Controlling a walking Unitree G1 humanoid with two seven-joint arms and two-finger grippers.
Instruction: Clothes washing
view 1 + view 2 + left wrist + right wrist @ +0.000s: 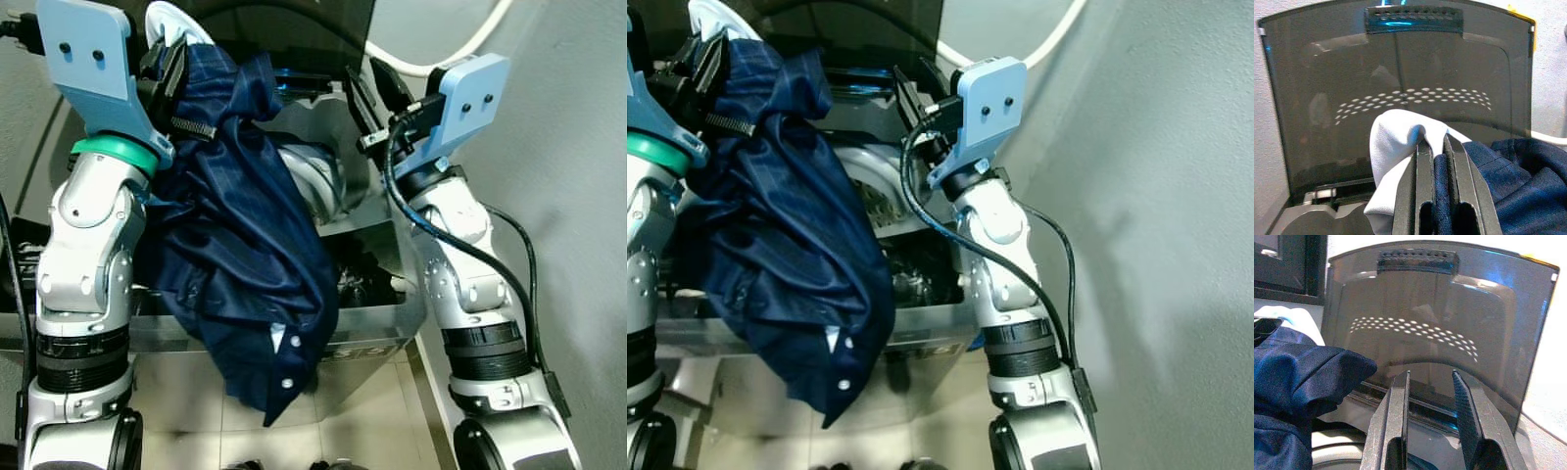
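Your hanging navy shirt (240, 255) hides most of the washer drum (318, 181) and the dark control panel below it. The raised washer lid (1396, 93) runs off the top edge. Its white collar piece (1393, 142) disappears behind the left gripper (1437, 161).

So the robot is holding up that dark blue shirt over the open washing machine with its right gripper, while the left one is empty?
Sides are swapped. The left gripper is shut on the dark blue shirt, as the left wrist view shows; the right gripper is open and empty. The washing machine lid is indeed open.
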